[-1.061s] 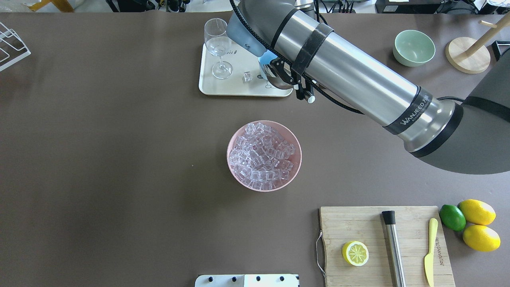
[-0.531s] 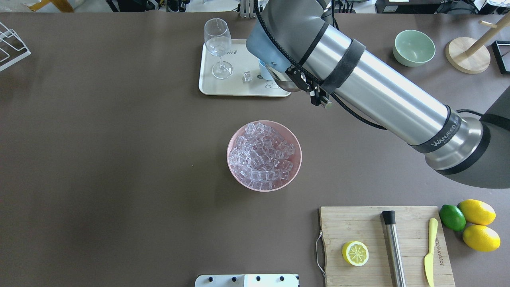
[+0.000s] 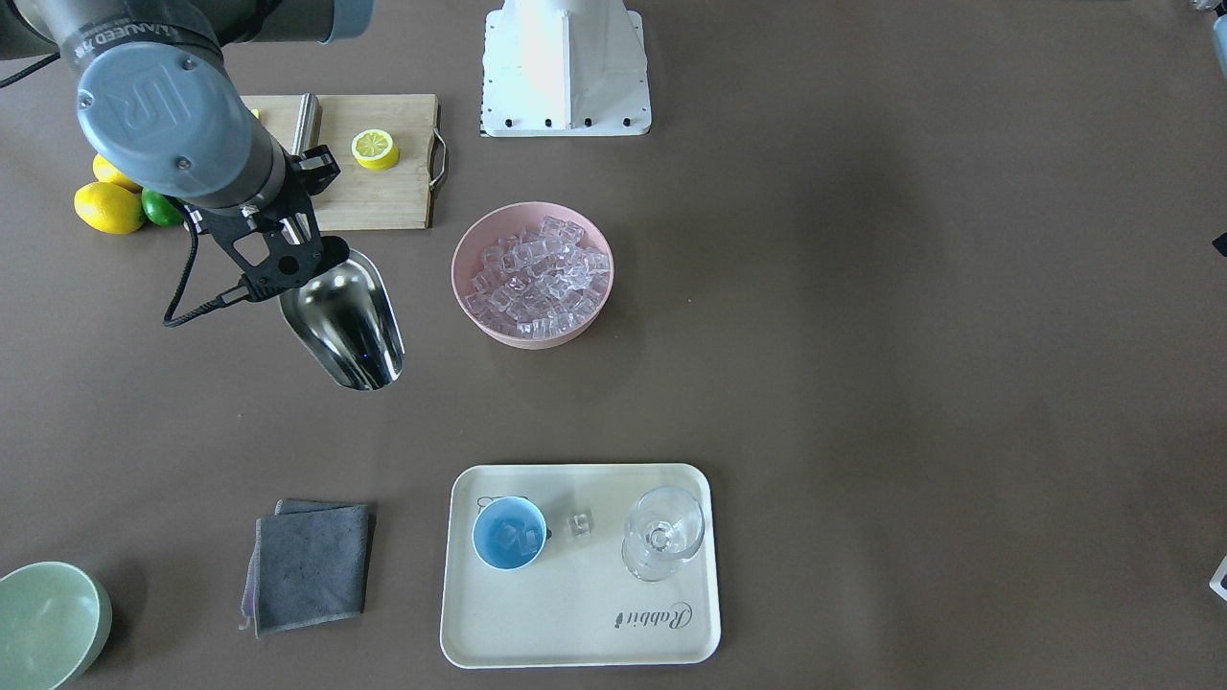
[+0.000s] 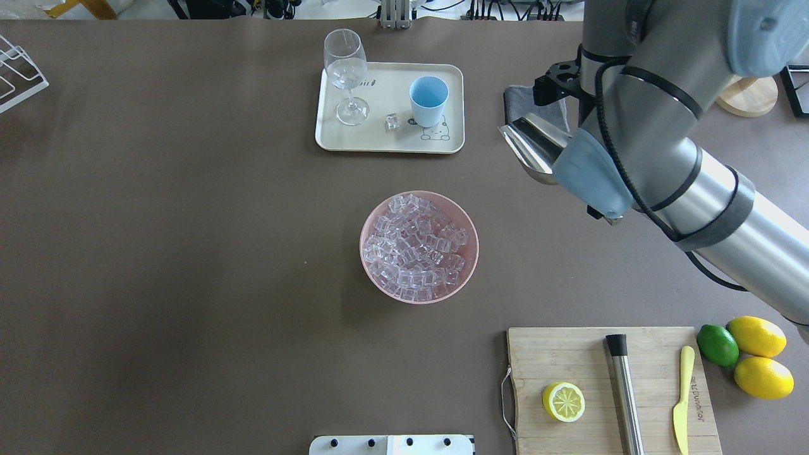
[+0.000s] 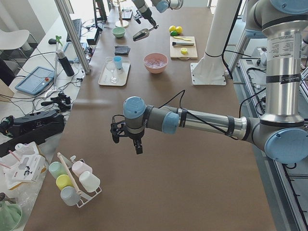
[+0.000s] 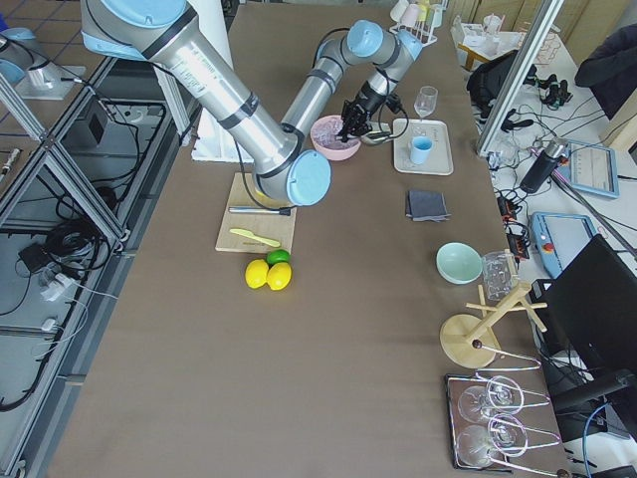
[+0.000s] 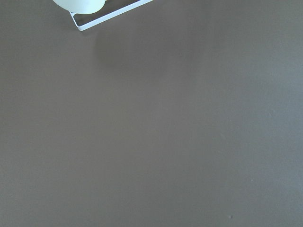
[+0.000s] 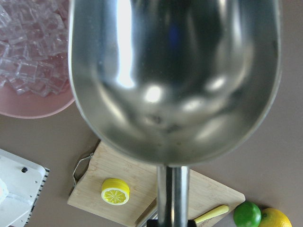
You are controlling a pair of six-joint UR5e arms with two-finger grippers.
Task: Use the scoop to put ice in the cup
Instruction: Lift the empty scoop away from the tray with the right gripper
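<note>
Ice (image 3: 537,273) fills the pink bowl (image 3: 458,278) in the middle of the table (image 3: 863,383). The right claw (image 3: 292,264) grips the empty scoop (image 3: 345,321) by its handle, up over bare table near the bowl. The blue cup (image 3: 509,534) stands near a corner of the tray (image 3: 575,613) with a few cubes inside. One loose cube (image 3: 579,523) lies just beside it. The left claw (image 5: 127,142) is wide open and empty.

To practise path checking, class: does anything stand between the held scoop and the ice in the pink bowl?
Nothing visible does. The scoop hangs in the air beside the pink bowl, with only bare table between it and the ice.
</note>
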